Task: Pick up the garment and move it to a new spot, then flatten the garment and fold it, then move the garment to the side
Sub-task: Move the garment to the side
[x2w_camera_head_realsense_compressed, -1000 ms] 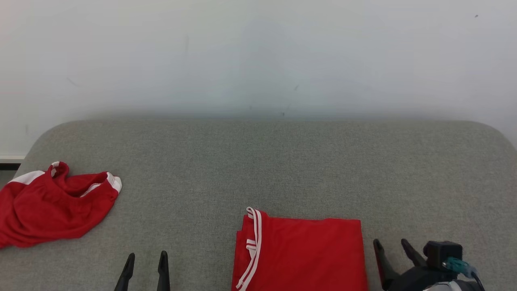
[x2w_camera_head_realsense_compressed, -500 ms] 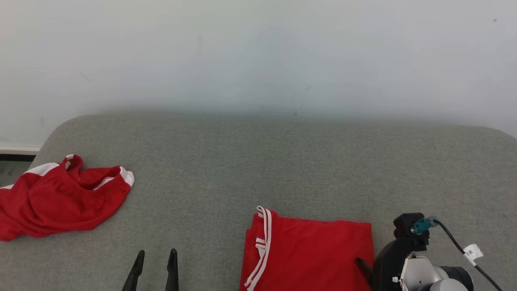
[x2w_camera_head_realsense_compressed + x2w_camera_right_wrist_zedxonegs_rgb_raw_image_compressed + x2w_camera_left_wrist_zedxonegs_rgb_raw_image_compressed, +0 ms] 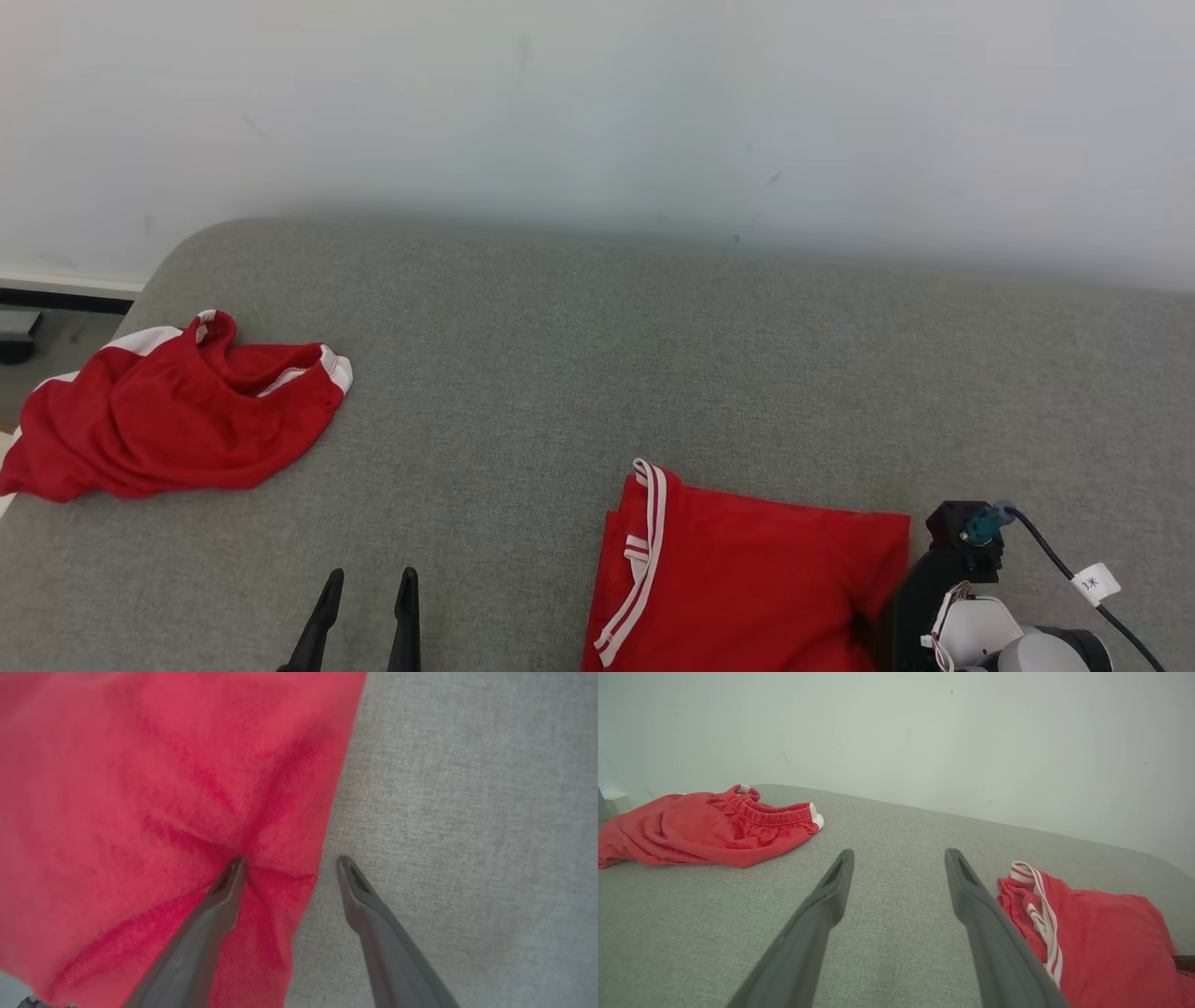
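Note:
A folded red garment (image 3: 747, 579) with white stripes lies flat on the grey couch surface at the lower middle-right, also seen as the folded garment (image 3: 1092, 933) and the red cloth (image 3: 163, 788). My right gripper (image 3: 289, 863) is open and points down at its right edge: one finger presses into the cloth and wrinkles it, the other rests on the grey surface beside it. In the head view the right wrist (image 3: 952, 588) covers that edge. My left gripper (image 3: 366, 590) is open, hovering over bare grey fabric left of the garment, shown too as the left gripper (image 3: 899, 858).
A second, crumpled red garment (image 3: 177, 420) with white trim lies at the far left of the grey surface (image 3: 579, 355), near its rounded edge, and appears as the crumpled garment (image 3: 705, 826). A pale wall (image 3: 597, 112) stands behind. A cable (image 3: 1064, 569) trails from the right wrist.
The head camera has shifted, sliding the scene right and up. My right gripper turned from fingers-forward beside the folded garment to pointing down onto its right edge. The left gripper kept its place.

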Robot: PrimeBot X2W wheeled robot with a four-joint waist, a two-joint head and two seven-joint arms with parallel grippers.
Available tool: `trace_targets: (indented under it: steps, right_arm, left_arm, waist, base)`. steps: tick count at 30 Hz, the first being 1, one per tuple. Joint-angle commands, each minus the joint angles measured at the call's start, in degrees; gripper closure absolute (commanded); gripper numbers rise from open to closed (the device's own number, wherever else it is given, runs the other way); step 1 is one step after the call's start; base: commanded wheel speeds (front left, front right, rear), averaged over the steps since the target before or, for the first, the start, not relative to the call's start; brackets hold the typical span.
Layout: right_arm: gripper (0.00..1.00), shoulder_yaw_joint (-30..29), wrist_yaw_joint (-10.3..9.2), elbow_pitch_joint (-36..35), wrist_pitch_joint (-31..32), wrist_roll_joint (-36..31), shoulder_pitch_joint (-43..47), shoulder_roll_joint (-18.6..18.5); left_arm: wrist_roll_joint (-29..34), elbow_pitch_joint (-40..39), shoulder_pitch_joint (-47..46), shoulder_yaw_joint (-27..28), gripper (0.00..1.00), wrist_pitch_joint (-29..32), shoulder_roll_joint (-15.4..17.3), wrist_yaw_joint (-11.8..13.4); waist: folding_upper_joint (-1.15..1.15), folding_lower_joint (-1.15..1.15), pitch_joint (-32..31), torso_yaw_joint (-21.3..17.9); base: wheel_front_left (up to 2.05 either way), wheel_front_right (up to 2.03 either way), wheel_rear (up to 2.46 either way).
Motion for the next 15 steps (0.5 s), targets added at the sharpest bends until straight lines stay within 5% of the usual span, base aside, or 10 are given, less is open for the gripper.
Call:
trace_targets:
  steps: [1,5,6,9,15]
  right_arm:
    - [0.00,0.4,0.07,1.1,-0.4,0.5,-0.4,0.1]
    - [0.07,0.9,0.07,3.6,-1.4,0.8,-0.9,0.2]
    - [0.38,0.9,0.07,4.0,-1.5,0.3,-1.0,0.2]
    - [1.00,0.4,0.07,3.8,-3.0,-1.5,-1.9,0.1]
    - [1.00,-1.4,-0.06,0.3,-4.4,-6.6,-4.1,-0.3]
  left_arm:
    - [0.4,0.0,-0.8,-0.2,0.00,-0.2,0.0,-0.2]
    - [0.5,0.2,-1.5,-0.1,0.00,-0.2,0.0,-0.4]
    - [0.5,0.2,-1.6,0.0,0.00,-0.2,0.0,-0.5]
    - [0.6,0.0,-1.7,0.4,0.00,-0.2,0.0,-0.4]
    - [0.4,-1.8,-3.1,0.8,0.00,-0.2,0.0,-0.4]
  waist:
    - [0.00,0.00,1.1,0.9]
    - [0.00,0.00,1.8,1.2]
    - [0.00,0.00,1.9,1.1]
    - [0.00,0.00,2.3,0.5]
    - [0.00,0.00,4.0,-1.7]
  base:
    - [0.00,0.00,0.00]
    - [0.00,0.00,0.00]
    - [0.00,0.00,0.00]
    - [0.00,0.00,0.00]
    - [0.00,0.00,0.00]
